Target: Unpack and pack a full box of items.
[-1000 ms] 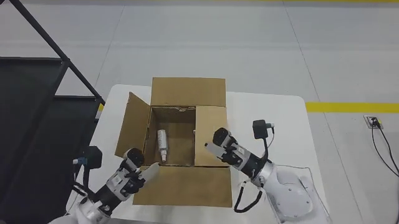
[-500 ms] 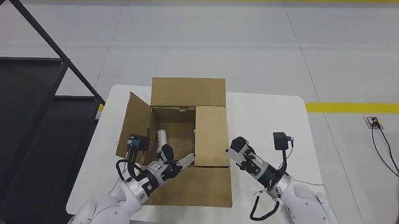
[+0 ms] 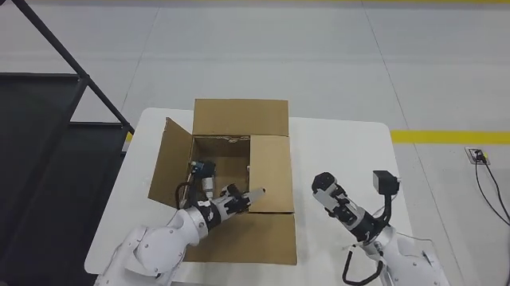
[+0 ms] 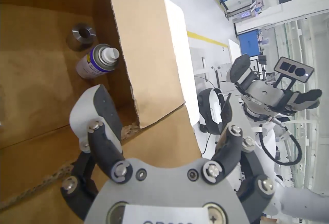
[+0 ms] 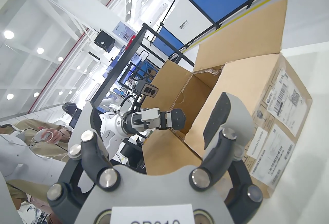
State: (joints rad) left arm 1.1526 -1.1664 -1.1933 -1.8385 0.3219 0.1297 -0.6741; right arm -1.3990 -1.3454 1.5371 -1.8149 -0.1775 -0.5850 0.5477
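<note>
A brown cardboard box [image 3: 239,119] stands open on the white table [image 3: 351,150], its right flap [image 3: 271,173] folded in over the opening. Inside lie a purple-labelled spray can [image 4: 96,63] with a white nozzle and a small metal cylinder [image 4: 81,36], both close to the right wall. My left gripper [image 3: 243,196] [image 4: 164,104] hangs open over the box's near edge, straddling the corner of the right flap [image 4: 144,42], with nothing held. My right gripper [image 3: 323,184] [image 5: 155,106] is open and empty above the table, to the right of the box [image 5: 257,96].
The box's front flap [image 3: 247,238] lies flat toward me, under the left arm. Its left flap [image 3: 171,162] stands outward and its back flap [image 3: 241,116] stands up. Bare table lies right of the box; a black metal frame [image 3: 56,47] stands off the table's left.
My left gripper has swung from the box's front-left corner to the right, over the near edge by the right flap. My right gripper has pulled back off the right flap onto the table side.
</note>
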